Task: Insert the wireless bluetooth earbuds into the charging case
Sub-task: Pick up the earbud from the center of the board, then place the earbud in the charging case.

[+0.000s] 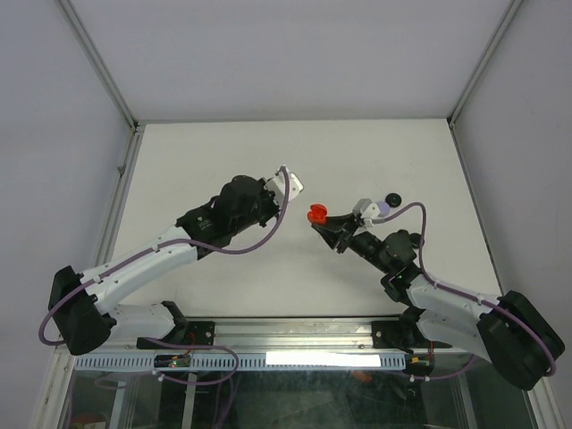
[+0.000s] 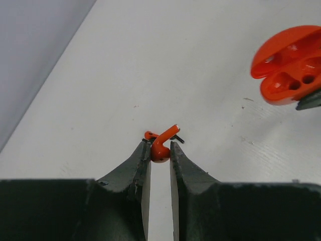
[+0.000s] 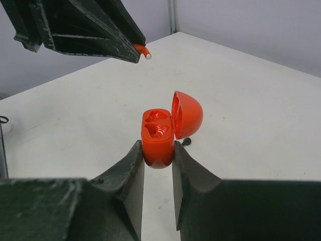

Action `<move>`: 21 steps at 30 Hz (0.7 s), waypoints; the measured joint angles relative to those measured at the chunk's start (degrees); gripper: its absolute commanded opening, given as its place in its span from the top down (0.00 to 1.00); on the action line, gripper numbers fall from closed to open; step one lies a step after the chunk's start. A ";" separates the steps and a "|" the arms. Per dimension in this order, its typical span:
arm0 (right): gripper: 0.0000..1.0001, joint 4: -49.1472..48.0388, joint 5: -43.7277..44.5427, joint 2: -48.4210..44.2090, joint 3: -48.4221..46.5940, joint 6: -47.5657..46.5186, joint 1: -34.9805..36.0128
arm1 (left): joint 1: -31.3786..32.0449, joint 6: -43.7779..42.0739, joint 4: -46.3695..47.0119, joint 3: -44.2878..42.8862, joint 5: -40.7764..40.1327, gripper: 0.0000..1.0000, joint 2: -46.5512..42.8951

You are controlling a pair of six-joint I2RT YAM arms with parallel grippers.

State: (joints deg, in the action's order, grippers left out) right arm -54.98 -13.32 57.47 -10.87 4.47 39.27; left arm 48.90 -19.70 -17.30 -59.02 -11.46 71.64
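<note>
Left claw (image 2: 160, 149) pinched shut on a red earbud (image 2: 161, 147); right claw (image 3: 158, 153) clamped on the open red case (image 3: 156, 133).

Top view: the case is held up in the right claw above the middle of the table (image 1: 214, 147), well clear of every edge; the earbud is too small to make out there. Left wrist view: the earbud's round body is between the fingertips, its stem slanting up and right past them, and the case is up right, apart from it. Right wrist view: the lid (image 3: 188, 114) stands open on the right and the sockets (image 3: 156, 124) face up. The stem tip pokes from the left claw above and left of the case, not touching.
</note>
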 measured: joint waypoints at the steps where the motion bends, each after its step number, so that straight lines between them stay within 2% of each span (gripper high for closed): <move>1: 1.00 0.46 -0.55 0.00 -0.20 -0.02 0.00 | 0.50 -2.21 0.50 0.72 0.81 0.94 -1.11; 6: 1.00 2.64 -3.19 0.02 -1.77 -0.04 0.02 | 2.71 -10.19 1.05 1.95 4.02 0.94 -3.54; 12: 1.00 2.67 -4.33 0.59 -3.10 -0.87 0.63 | 6.21 -15.43 1.44 1.95 3.61 0.94 -3.63; 21: 1.00 2.51 -2.08 4.02 -3.54 -8.63 4.90 | 13.97 -22.29 1.46 1.95 -3.63 0.94 -3.61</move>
State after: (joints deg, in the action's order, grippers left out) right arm -52.47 -15.40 61.49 -14.41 -4.16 44.16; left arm 62.87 -42.00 -15.84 -57.08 -15.09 68.03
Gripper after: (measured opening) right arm 0.256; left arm 0.179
